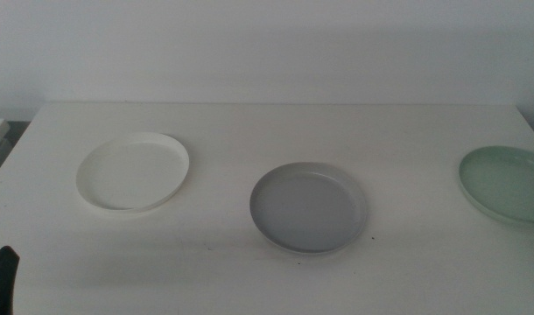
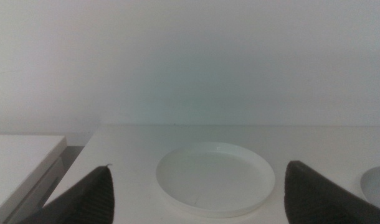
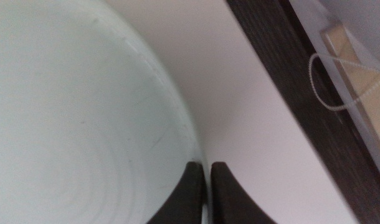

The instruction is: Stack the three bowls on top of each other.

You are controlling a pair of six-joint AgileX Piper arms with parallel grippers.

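Note:
The white bowl point(image 1: 133, 171) lies at the table's left, the grey bowl point(image 1: 309, 207) in the middle, and the pale mint green bowl point(image 1: 505, 185) at the far right, cut by the picture's edge. All three lie apart. My left gripper point(image 1: 4, 271) waits at the bottom left corner; in its wrist view point(image 2: 199, 167) the jaws stand wide open with the white bowl point(image 2: 215, 178) ahead between them and the grey bowl point(image 2: 377, 186) at the side. My right gripper point(image 3: 207, 165) is out of the middle view; its jaws pinch the rim of the mint green bowl point(image 3: 71, 124).
The white table point(image 1: 337, 131) ends at a pale wall behind. A white block point(image 2: 22, 162) stands beside the table's left edge. In the right wrist view a dark table edge point(image 3: 289, 93) and a white cord point(image 3: 330, 87) lie close to the green bowl.

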